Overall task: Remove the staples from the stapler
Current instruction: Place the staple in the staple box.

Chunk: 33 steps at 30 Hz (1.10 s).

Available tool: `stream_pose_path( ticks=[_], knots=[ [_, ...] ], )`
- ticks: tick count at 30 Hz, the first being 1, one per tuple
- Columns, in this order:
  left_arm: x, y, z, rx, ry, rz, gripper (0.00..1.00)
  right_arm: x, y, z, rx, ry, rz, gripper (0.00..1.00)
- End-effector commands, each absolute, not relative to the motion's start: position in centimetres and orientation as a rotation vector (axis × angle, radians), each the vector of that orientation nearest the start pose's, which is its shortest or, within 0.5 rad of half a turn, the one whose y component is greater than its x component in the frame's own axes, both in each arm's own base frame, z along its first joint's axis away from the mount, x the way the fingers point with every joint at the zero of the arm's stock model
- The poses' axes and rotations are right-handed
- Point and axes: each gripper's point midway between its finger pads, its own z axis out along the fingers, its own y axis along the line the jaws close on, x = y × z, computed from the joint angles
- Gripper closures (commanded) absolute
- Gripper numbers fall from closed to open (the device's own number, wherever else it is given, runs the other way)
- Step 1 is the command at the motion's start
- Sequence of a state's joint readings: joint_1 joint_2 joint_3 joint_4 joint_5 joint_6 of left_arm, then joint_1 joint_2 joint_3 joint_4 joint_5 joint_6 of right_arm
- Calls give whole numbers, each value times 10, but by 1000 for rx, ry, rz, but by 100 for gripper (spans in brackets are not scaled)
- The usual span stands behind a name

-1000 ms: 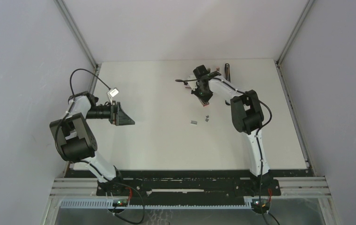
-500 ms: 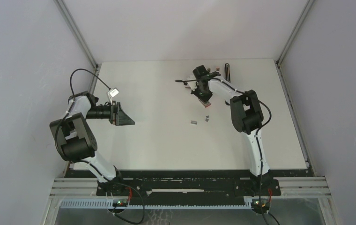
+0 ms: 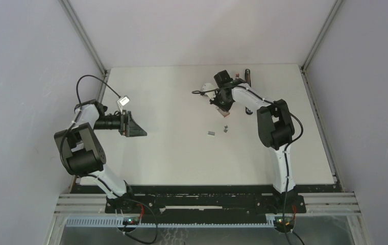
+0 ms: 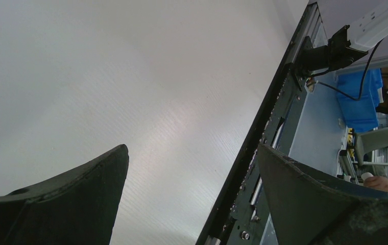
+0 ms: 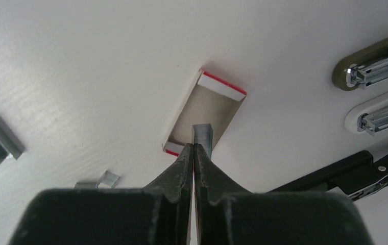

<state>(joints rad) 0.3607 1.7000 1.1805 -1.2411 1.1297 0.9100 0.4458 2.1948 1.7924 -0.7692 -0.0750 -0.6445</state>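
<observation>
The table (image 5: 79, 61) is matt white with a fine ribbed grain, and the small box (image 5: 208, 104) on it looks like plain cardboard, dull brown inside with white, red-edged flaps. The staples (image 5: 202, 137) are silvery-grey metal, finely ridged strips with a soft sheen, while the stapler (image 5: 345, 171) pairs smooth, faintly glossy black parts with bright, polished metal rails. The right gripper (image 5: 193, 149) and left gripper (image 4: 193, 148) have matt black fingers, seemingly plastic, with a slightly grainy, scuffed surface.
</observation>
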Motion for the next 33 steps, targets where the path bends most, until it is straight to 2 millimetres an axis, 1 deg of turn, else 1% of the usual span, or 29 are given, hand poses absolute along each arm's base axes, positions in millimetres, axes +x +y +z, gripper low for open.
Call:
stream_pose_path(
  ticks=[1, 8, 12, 16, 21, 24, 30, 33],
  knots=[
    [288, -48, 153, 535, 2160, -1255, 0, 448, 205, 75, -1563, 2137, 80, 100],
    [288, -48, 153, 534, 2160, -1255, 0, 434, 203, 73, -1742, 2014, 102, 100],
    [288, -48, 153, 535, 2159, -1254, 0, 432, 205, 76, -1807, 1924, 111, 100],
    [288, -48, 152, 534, 2160, -1256, 0, 432, 204, 78, -1880, 1821, 93, 100],
    [288, -48, 152, 535, 2162, -1258, 0, 432, 199, 73, -1992, 1706, 38, 100],
    [289, -48, 151, 534, 2164, -1259, 0, 435, 195, 71, -2038, 1656, 11, 100],
    [289, -48, 150, 533, 2166, -1260, 0, 441, 192, 73, -2086, 1574, -19, 100],
    [289, -47, 150, 533, 2166, -1259, 0, 442, 190, 69, -2129, 1543, -45, 100]
  ],
)
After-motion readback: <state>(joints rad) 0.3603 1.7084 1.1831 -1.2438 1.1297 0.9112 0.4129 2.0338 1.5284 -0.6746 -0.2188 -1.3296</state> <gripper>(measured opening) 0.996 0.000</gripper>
